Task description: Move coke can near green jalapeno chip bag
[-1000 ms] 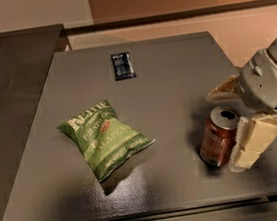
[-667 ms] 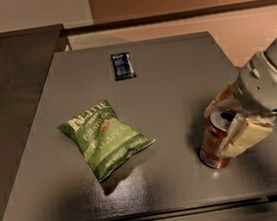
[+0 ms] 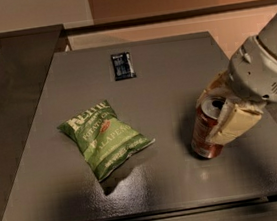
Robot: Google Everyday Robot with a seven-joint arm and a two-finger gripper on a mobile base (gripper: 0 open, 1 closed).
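Note:
The coke can (image 3: pixel 205 133), red-brown with a silver top, stands upright at the right side of the grey table (image 3: pixel 153 186). My gripper (image 3: pixel 219 107) comes in from the right and its cream fingers (image 3: pixel 233 123) are closed around the can's upper part, one in front and one behind. The green jalapeno chip bag (image 3: pixel 104 137) lies flat left of centre, well apart from the can.
A small flat black packet (image 3: pixel 123 65) lies near the table's far edge. A dark counter (image 3: pixel 10 88) adjoins the table on the left. The table's right edge (image 3: pixel 260 117) runs just under my arm.
My gripper has moved left onto the can and its fingers have closed around it. The can has shifted slightly left and toward the table's far edge. The bag has not moved.

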